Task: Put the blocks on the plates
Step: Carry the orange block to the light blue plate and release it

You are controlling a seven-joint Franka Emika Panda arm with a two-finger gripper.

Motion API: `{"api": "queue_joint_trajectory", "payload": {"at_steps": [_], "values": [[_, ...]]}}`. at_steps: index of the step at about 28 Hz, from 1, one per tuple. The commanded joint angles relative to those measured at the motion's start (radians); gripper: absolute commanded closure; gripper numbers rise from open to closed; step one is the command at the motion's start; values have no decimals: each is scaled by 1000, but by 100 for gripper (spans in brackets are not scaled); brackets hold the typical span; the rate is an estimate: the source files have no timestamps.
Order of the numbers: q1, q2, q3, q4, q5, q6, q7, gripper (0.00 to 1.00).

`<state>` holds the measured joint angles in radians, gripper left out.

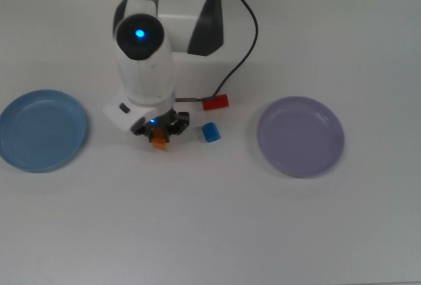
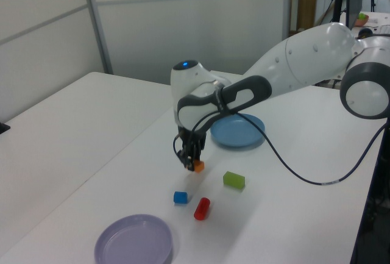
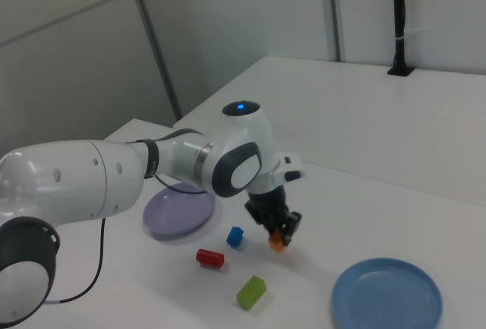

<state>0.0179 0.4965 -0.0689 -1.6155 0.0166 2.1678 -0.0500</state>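
The end effector (image 2: 194, 164) gripped the orange block (image 2: 198, 166), raised clear of the bench (image 1: 217, 219). Green block (image 2: 234, 180), red block (image 2: 202, 208) and blue block (image 2: 180, 197) lay on the bench. Both the light blue plate (image 1: 41, 129) and lavender plate (image 1: 300, 136) were bare; no block placed yet.

We see the gripper (image 1: 160, 135) holding one block (image 2: 198, 166) above the table (image 1: 210, 232). In the top view, two blocks (image 1: 211, 131) (image 1: 216, 103) lie just right of it, between the two plates (image 1: 41, 129) (image 1: 300, 136) at the top view's left and right. A fourth block (image 2: 234, 180) lies near the arm.
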Motion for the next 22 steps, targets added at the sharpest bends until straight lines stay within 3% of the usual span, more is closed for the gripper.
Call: {"api": "queue_joint_trajectory", "payload": {"at_steps": [1,7,14,18,22], "values": [[-56,-87,-17,6,-14,-42,13,75],[-163,-96,-17,46,-15,-43,-7,73],[-289,-67,-17,40,-17,-33,-51,71],[-314,-38,-17,43,-18,-26,-54,71],[-335,-16,-15,37,-15,-25,-62,64]]}}
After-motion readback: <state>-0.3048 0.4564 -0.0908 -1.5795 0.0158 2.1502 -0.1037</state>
